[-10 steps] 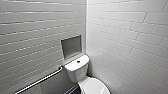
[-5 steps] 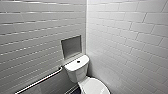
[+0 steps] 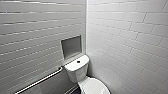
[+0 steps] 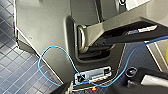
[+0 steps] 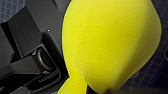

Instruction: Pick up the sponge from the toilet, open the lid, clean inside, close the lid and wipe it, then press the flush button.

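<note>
Because the yellow sponge (image 5: 110,42) is light, soft, compressible foam, the jaws of the right gripper (image 5: 88,89) appear clamped on its narrow folded end, judged a secure hold.

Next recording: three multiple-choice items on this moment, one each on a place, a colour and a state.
1. The flush button sits: A on the tank top; B on the wall; C on the floor.
2. The sponge is: A pink; B yellow; C green.
3. The lid is: A raised; B missing; C down.
Answers: 1 A, dark dot atop the toilet tank; 2 B, bright yellow in the right wrist view; 3 C, smooth white oval covers the bowl.
</note>
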Controlling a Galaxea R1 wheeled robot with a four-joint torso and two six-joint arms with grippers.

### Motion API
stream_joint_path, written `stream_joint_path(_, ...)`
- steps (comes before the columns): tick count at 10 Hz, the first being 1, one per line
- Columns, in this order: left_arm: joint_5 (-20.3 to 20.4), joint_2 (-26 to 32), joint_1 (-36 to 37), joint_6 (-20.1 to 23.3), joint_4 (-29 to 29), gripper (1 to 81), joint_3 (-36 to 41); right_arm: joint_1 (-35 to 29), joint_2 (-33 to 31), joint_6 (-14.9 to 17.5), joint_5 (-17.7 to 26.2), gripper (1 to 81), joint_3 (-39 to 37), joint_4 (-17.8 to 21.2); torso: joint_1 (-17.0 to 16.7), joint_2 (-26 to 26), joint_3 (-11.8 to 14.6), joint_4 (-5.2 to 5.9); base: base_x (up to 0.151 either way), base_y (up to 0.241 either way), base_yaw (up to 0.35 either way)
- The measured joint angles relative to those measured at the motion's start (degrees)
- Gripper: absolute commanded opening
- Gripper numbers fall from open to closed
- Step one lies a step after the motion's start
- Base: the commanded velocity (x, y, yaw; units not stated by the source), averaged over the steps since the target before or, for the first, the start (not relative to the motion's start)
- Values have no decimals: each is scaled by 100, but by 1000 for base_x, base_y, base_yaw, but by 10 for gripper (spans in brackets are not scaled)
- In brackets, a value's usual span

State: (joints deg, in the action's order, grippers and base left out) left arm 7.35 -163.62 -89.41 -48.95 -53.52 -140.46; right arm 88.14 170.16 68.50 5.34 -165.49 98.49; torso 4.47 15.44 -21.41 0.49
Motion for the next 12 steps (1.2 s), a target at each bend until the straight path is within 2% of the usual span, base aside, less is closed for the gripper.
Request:
stream_joint_path(1,0,-33,-1,0,0,811,0,12,-41,-268,-278,10,-4,-59,0,0,0,0,0,0,0)
stream_joint_path(2,2,-52,-1,0,0,811,2,10,-122,-742,-269,10,-34,-382,-2,0,0,0,0,0,0)
stream_joint_path(3,-2,-44,-1,0,2,811,0,21,-168,-1271,-206,10,-98,-877,-2,0,0,0,0,0,0)
stream_joint_path(4,-7,-49,-1,0,7,811,0,61,-168,-2093,-91,10,-185,-1820,-2,0,0,0,0,0,0)
stream_joint_path(6,-2,-71,-4,0,13,811,0,111,-4,-3724,-127,10,-318,-4012,-2,0,0,0,0,0,0)
stream_joint_path(7,-2,-68,-4,0,16,811,-13,100,96,-4196,-177,10,-364,-4993,-5,0,0,0,0,0,0)
stream_joint_path(8,-2,-66,-1,0,18,811,-56,87,232,-4819,-317,10,-389,-6238,-5,0,0,0,0,0,0)
stream_joint_path(9,-2,-63,-1,0,21,811,-88,76,339,-5257,-523,10,-375,-7186,-5,0,0,0,0,0,0)
stream_joint_path(10,4,-66,-1,0,22,811,-96,63,363,-5483,-734,10,-243,-7824,-7,0,0,0,0,0,0)
stream_joint_path(11,13,-66,-1,0,21,811,-96,54,330,-5610,-869,10,-9,-8163,-7,0,0,0,0,0,0)
stream_joint_path(12,15,-66,-1,0,22,811,-96,54,263,-5709,-884,10,313,-8303,-7,0,0,0,0,0,0)
